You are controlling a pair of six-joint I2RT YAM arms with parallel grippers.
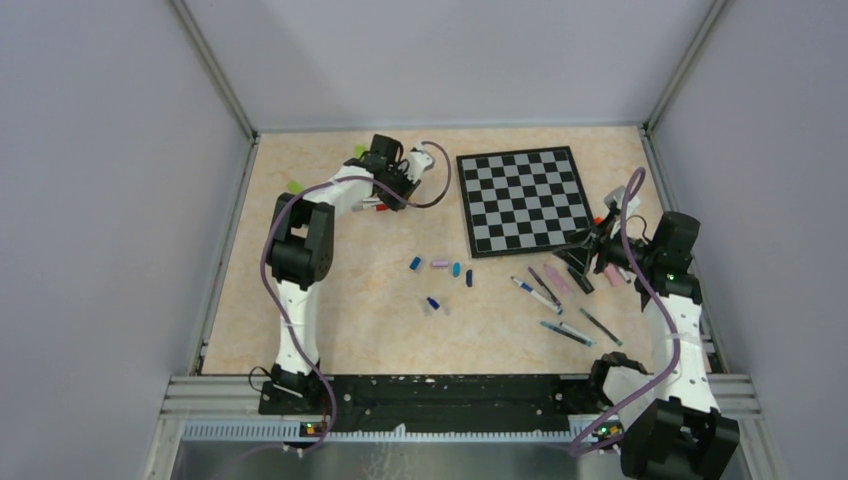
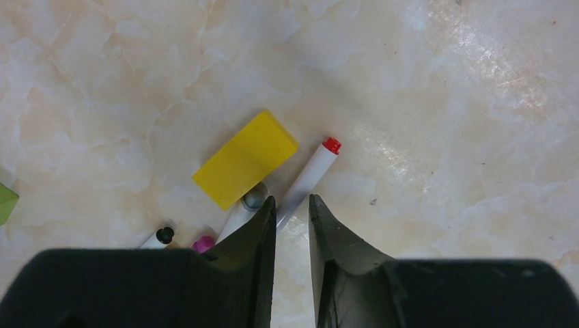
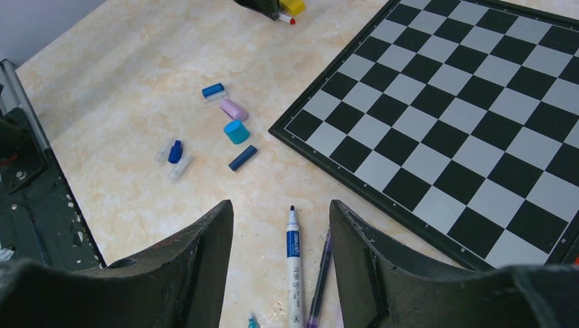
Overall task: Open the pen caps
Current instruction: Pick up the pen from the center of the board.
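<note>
left wrist view: the left gripper (image 2: 292, 203) sits low over the desk (image 2: 444, 102) near its far left corner. its jaws stand only narrowly apart, with bare desk showing in the gap. a white pen (image 2: 307, 174) lies slantwise there, its red tail plug pointing away and its barrel running in under the left finger's tip. nothing looks pinched. my reading is that the fingers are lined up on the barrel so the capped end stays free to be pulled.

a yellow block (image 2: 244, 159) lies just beside that pen, touching a second pen with a grey end (image 2: 254, 198). that crowding probably explains the narrow approach. two more pen ends, one black (image 2: 164, 235) and one pink (image 2: 202, 243), peek out beside the left finger.

the right gripper (image 3: 280, 205) hovers near the desk's right edge, just off the chessboard (image 3: 478, 102). its jaws are apart at a middling width and hold nothing. an uncapped pen (image 3: 292, 260) with a blue label lies below the gap, with a dark pen (image 3: 319, 280) alongside it. this arm seems parked, ready to take the other end of whatever the left one lifts.

the loose caps (image 3: 236, 131), blue, pink and teal, lie scattered mid-desk, well apart from both grippers, so several pens appear already opened. the red one is still capped.
</note>
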